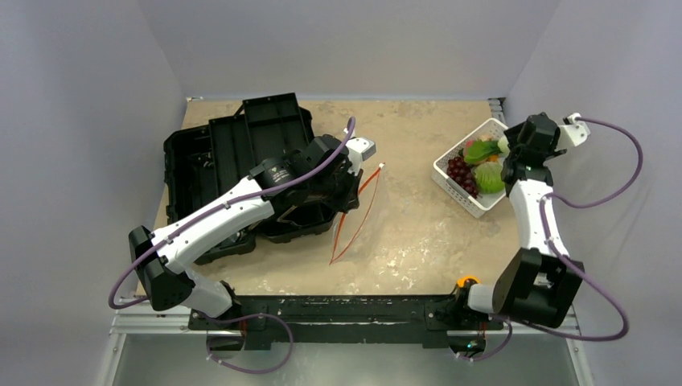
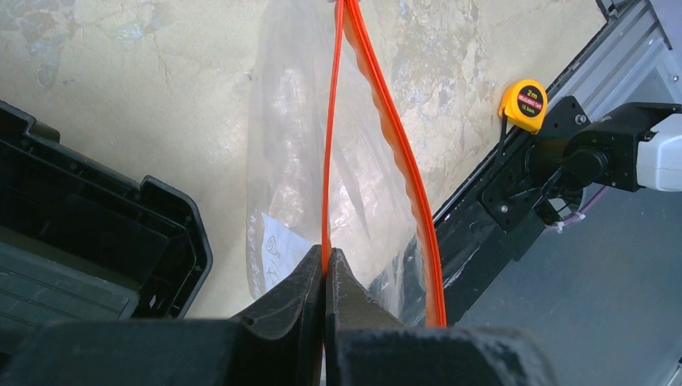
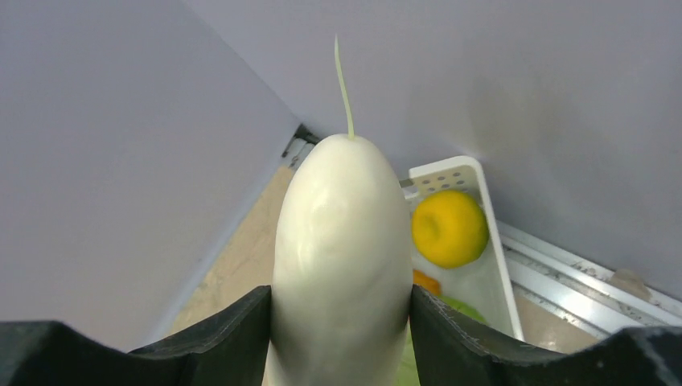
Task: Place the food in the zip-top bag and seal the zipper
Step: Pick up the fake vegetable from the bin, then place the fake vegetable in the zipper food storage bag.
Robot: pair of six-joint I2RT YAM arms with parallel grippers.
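Observation:
My left gripper (image 1: 359, 172) (image 2: 326, 259) is shut on one orange-red zipper strip (image 2: 328, 145) of the clear zip-top bag (image 2: 366, 193). The other strip (image 2: 402, 153) bows away, so the mouth stands open. A white label (image 2: 277, 245) shows on the bag. In the top view the bag (image 1: 354, 217) hangs toward the table's middle. My right gripper (image 1: 508, 154) (image 3: 342, 322) is shut on the white radish (image 3: 342, 241), held above the white basket (image 1: 450, 186). Grapes (image 1: 461, 172), pale green cabbage (image 1: 488, 178) and a lemon (image 3: 449, 227) lie in the basket.
An open black toolbox (image 1: 217, 161) lies at the left under my left arm, and its corner shows in the left wrist view (image 2: 121, 233). A yellow tape measure (image 1: 466, 281) (image 2: 523, 104) sits by the near rail. Grey walls close in right of the basket.

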